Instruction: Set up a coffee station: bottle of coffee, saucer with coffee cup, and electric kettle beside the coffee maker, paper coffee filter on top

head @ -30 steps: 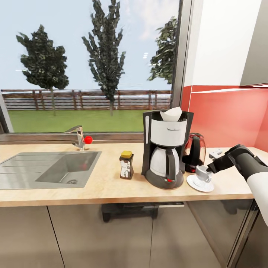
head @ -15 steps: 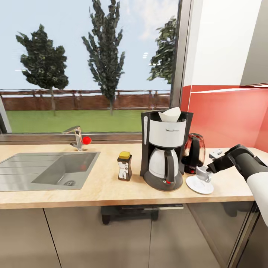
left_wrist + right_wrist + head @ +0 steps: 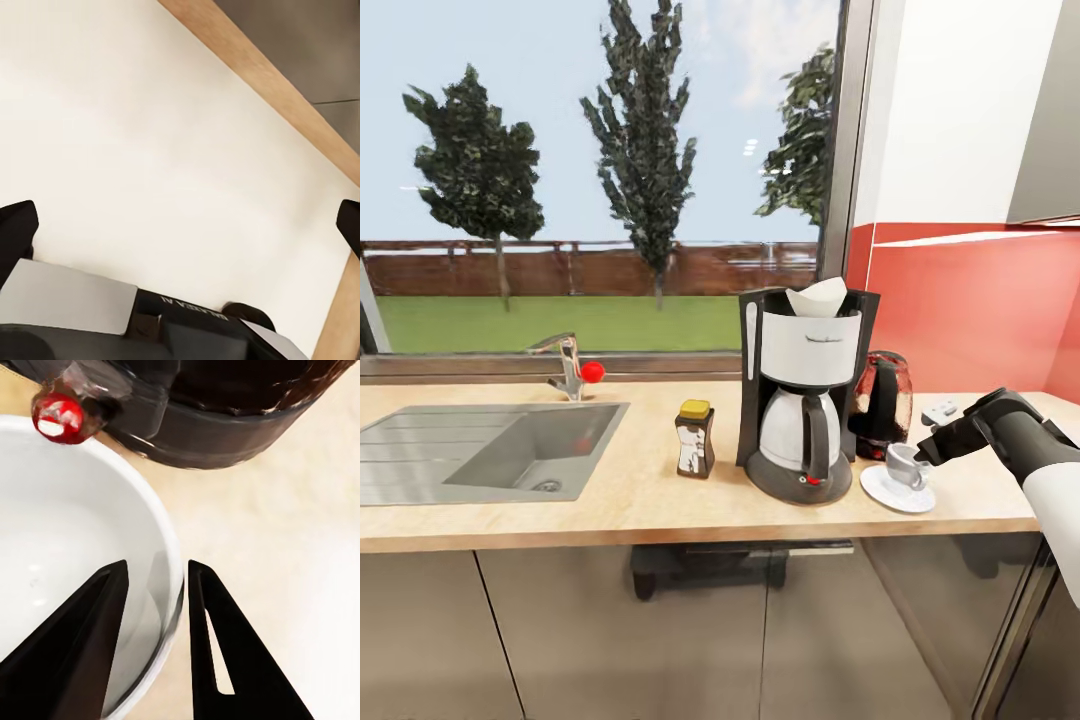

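Note:
On the countertop point(image 3: 640, 500) stands the coffee maker point(image 3: 805, 400), and the paper coffee filter point(image 3: 817, 297) rests on its top. To its left is the bottle of coffee point(image 3: 695, 440); behind it on the right is the electric kettle point(image 3: 887, 400). The saucer point(image 3: 897, 492) lies in front of the kettle with the coffee cup point(image 3: 903, 466) on it. My right gripper point(image 3: 922, 455) is at the cup. In the right wrist view its fingers point(image 3: 217, 645) straddle the coffee cup's point(image 3: 67, 555) rim, one inside and one outside, close to the kettle's base point(image 3: 225, 427). My left gripper point(image 3: 182, 225) is wide open over a pale surface.
A steel sink point(image 3: 490, 450) with a faucet point(image 3: 570, 365) takes up the counter's left part. A small grey object point(image 3: 940, 410) lies near the red backsplash point(image 3: 970, 320), behind my right arm. Grey cabinet fronts run below the countertop.
The head camera has shifted a little, so the whole picture sits slightly differently. My right gripper stays at the cup on the saucer; the cup, tilted before, now stands upright, and nothing else on the counter has visibly moved.

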You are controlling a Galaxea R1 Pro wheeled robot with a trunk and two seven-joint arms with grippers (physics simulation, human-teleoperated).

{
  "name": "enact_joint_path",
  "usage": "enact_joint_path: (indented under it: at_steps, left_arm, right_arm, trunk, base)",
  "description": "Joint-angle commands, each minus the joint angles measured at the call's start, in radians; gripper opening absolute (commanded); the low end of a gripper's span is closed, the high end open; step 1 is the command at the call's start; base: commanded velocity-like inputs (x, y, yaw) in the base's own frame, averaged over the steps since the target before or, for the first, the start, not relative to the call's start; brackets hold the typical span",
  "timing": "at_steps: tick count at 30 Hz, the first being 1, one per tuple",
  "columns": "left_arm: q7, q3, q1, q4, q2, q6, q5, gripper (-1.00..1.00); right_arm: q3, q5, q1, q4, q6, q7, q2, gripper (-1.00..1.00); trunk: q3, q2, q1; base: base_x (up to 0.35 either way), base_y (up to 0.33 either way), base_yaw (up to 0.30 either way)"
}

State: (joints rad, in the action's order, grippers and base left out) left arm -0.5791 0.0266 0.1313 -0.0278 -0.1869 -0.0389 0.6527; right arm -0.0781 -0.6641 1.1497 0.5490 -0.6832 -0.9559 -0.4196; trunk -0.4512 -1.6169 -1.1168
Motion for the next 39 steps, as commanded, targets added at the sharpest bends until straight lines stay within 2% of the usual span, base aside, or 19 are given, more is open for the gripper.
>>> enact_joint_path:
  at_steps: [1, 6, 10, 21, 22, 39]
  left_arm:
    - [-0.004, 0.003, 0.001, 0.000, 0.000, -0.004, 0.002, 1.00]
    - [-0.004, 0.003, 0.001, 0.000, 0.000, -0.004, 0.002, 1.00]
    - [-0.004, 0.003, 0.001, 0.000, 0.000, -0.004, 0.002, 1.00]
    - [-0.004, 0.003, 0.001, 0.000, 0.000, -0.004, 0.002, 1.00]
    - [-0.004, 0.003, 0.001, 0.000, 0.000, -0.004, 0.002, 1.00]
    - [-0.004, 0.003, 0.001, 0.000, 0.000, -0.004, 0.002, 1.00]
  right_arm:
    - [-0.003, -0.006, 0.001, 0.002, -0.003, -0.009, -0.001, -1.00]
    - [-0.003, -0.006, 0.001, 0.002, -0.003, -0.009, -0.001, -1.00]
    - [-0.003, -0.005, 0.001, 0.002, -0.003, -0.009, -0.001, -1.00]
    - [-0.003, -0.005, 0.001, 0.002, -0.003, -0.009, -0.001, -1.00]
    - [-0.003, -0.005, 0.001, 0.002, -0.003, -0.009, -0.001, 1.00]
    - [-0.003, -0.005, 0.001, 0.002, -0.004, -0.009, -0.001, 1.00]
  trunk:
    - [-0.004, -0.008, -0.004]
    - [-0.011, -0.022, -0.012]
    - [-0.023, -0.050, -0.027]
    - [-0.023, -0.050, -0.027]
    - [-0.023, -0.050, -0.027]
    - [-0.023, -0.050, -0.027]
  base:
    - [0.000, 0.000, 0.000]
    - [0.000, 0.000, 0.000]
    - [0.000, 0.000, 0.000]
    - [0.000, 0.000, 0.000]
    - [0.000, 0.000, 0.000]
    - [0.000, 0.000, 0.000]
